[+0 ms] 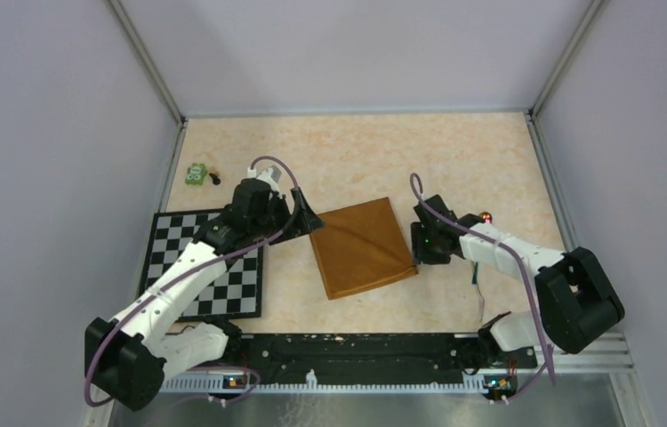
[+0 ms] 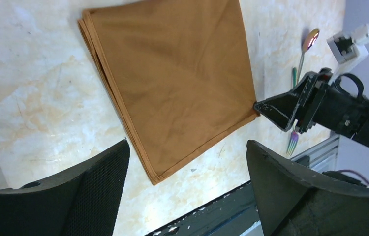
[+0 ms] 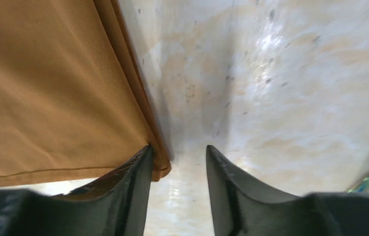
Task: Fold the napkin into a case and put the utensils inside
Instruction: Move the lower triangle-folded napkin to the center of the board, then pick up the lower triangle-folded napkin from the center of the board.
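The rust-orange napkin (image 1: 363,247) lies flat on the table, folded to a layered square; it is not a pouch. My left gripper (image 1: 296,214) is open and empty, hovering just left of the napkin's far left corner. In the left wrist view the napkin (image 2: 172,83) lies ahead of the wide-open left gripper (image 2: 187,146). My right gripper (image 1: 419,246) is open at the napkin's right corner. In the right wrist view the right gripper (image 3: 177,158) has its left finger against the napkin (image 3: 49,88) corner and its other finger over bare table. A spoon (image 2: 312,39) and a fork (image 2: 292,141) lie behind the right arm.
A black-and-white checkered mat (image 1: 205,262) lies at the left, partly under the left arm. A small green toy (image 1: 195,174) sits at the far left. A black rail (image 1: 357,347) runs along the near edge. Enclosure walls stand on three sides.
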You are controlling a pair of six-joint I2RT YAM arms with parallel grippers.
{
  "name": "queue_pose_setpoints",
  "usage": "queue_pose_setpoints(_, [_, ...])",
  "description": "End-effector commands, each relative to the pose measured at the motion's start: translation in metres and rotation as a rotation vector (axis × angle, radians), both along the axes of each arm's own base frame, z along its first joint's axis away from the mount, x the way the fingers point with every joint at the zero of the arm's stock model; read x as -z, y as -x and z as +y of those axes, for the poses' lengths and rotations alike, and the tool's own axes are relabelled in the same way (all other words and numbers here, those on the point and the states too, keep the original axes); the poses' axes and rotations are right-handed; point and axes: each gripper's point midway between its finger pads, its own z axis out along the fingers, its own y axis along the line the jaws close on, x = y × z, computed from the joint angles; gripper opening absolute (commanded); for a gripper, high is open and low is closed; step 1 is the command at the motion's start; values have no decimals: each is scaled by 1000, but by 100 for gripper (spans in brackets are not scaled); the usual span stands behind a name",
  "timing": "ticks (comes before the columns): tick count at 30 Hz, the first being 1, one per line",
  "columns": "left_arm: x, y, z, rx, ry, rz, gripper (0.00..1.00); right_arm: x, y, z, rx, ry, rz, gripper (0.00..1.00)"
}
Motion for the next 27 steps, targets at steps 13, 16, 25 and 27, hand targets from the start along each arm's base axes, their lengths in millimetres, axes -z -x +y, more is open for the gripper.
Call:
queue_pose_setpoints(13, [4,-35,143,-407,-20,26,99,-50,57,216,-509,-75,-31,71])
queue_pose_setpoints(16, [12,-31,171,-516,-50,76,99,-43,65,233,-517,-7,7,69])
queue_pose_setpoints(25, [27,-28,193,-595,-70,97,99,-17,66,241,-546,174,40,54])
queue_pose_setpoints(27, [28,-29,194,-590,-79,94,99,-13,65,240,-541,195,43,52])
